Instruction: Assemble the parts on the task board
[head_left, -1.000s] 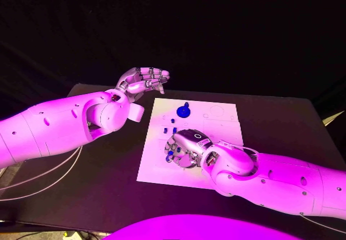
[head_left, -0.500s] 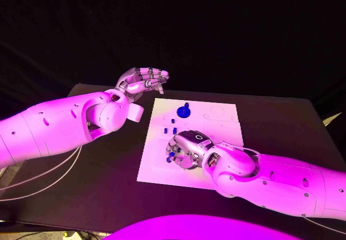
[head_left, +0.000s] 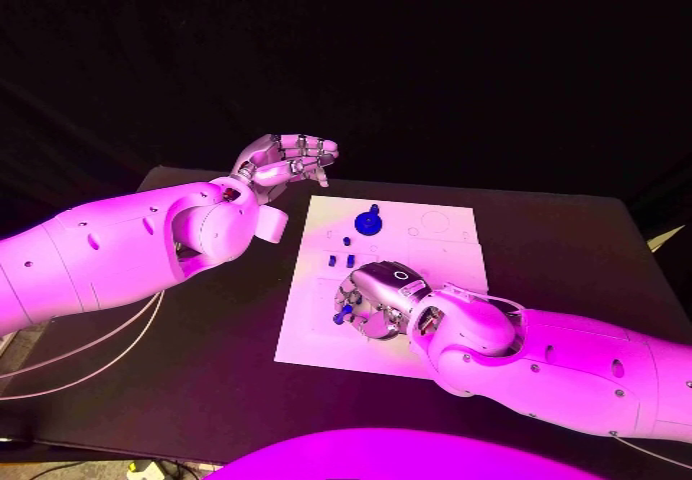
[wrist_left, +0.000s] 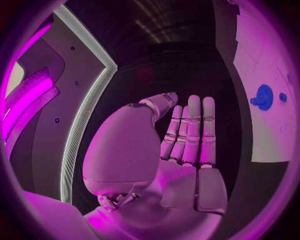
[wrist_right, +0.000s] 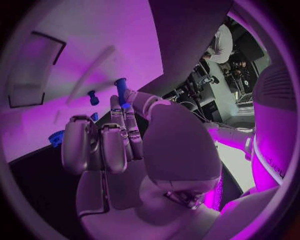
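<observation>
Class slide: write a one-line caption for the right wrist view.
Right hand pinches a small blue peg over the white task board.

Task board (head_left: 433, 250) lies mid-table (head_left: 577, 250); right hand (head_left: 372, 300) over its near half, pinching a small peg (wrist_right: 121, 92); left hand (head_left: 289, 158) raised beyond its far-left corner, round part (head_left: 368, 221) at far edge

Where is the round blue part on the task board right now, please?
In the head view the round blue part sits near the task board's far edge, toward the left hand and beyond the right hand.
</observation>
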